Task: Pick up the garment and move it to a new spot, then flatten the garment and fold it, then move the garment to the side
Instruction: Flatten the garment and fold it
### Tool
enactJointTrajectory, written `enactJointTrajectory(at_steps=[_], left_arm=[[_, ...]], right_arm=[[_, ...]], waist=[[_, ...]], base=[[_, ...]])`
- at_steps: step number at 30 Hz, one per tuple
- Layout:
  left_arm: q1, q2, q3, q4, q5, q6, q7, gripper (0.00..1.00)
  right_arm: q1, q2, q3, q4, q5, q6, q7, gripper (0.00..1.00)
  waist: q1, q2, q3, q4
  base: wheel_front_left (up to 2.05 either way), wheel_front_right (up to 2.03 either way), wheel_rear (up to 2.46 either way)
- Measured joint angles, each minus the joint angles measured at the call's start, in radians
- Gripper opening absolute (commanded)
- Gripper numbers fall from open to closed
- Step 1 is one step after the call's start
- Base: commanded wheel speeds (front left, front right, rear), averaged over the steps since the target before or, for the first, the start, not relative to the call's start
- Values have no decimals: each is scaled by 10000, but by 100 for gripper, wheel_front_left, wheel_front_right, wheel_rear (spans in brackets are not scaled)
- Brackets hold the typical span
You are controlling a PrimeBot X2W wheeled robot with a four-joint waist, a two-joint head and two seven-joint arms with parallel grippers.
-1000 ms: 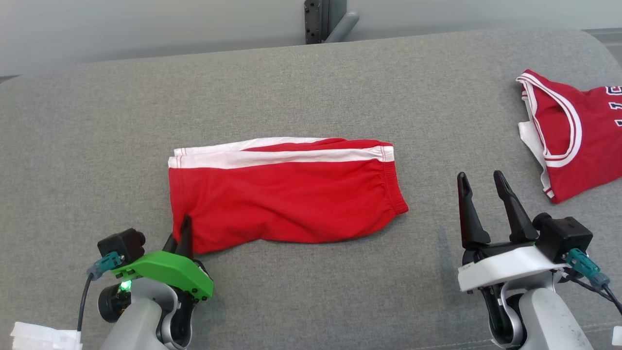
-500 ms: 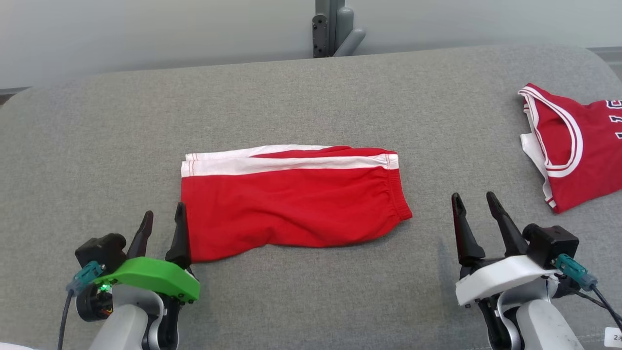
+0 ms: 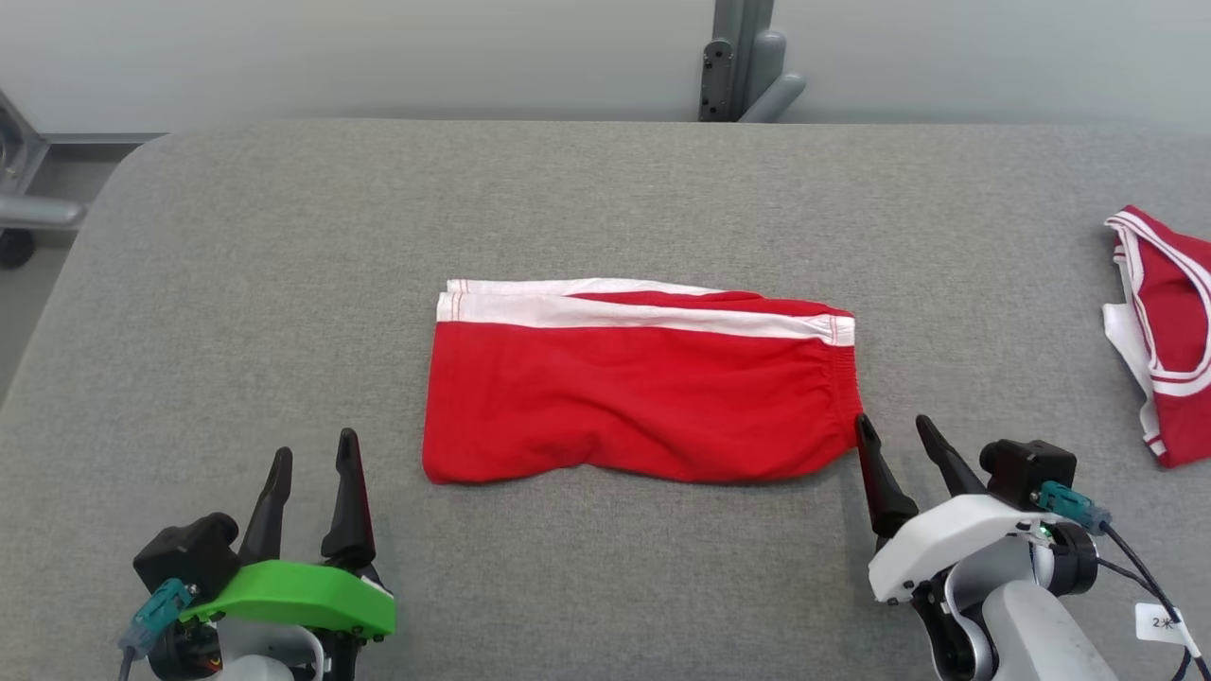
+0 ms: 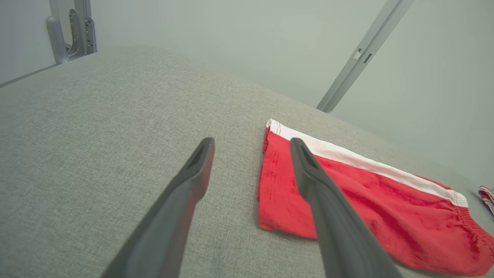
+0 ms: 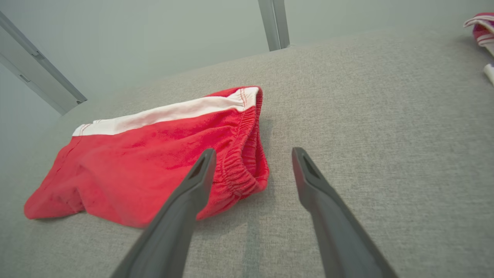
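The garment is a pair of red shorts with a white side stripe, folded in half and lying flat in the middle of the grey padded table. In the left wrist view the garment lies to the right of my fingers; in the right wrist view the garment has its elastic waistband nearest me. My left gripper stands open, clear of the shorts' lower left corner. Open too, my right gripper sits at the lower right corner by the waistband, its left fingertip close to the fabric's edge.
A red jersey with white trim lies at the table's right edge. A grey metal post rises behind the far edge. The table's left edge drops to the floor, where a metal frame stands.
My left gripper has let go of the shorts' lower left corner, opened and drawn back. The camera has swung, shifting the whole picture right. My right gripper now sits closer to the waistband corner.
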Motion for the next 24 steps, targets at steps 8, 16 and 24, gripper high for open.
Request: enactJointTrajectory(at_steps=[8, 16, 24], left_arm=[[240, -88, 337, -483, 407, 163, -2, 100], [433, -207, 625, -623, 777, 173, -12, 100], [443, -328, 886, -708, 1045, 136, -12, 100]], right_arm=[[-859, 0, -274, 2247, 1003, -2, -56, 100], [-1644, -2, 82, 3701, 2548, 0, -523, 100], [-2294, 12, 188, 4199, 2943, 0, -991, 0]], waist=[[0, 0, 110, 813], [0, 0, 291, 1302], [0, 0, 384, 1214]], base=[[0, 0, 0], [0, 0, 0], [0, 0, 0]])
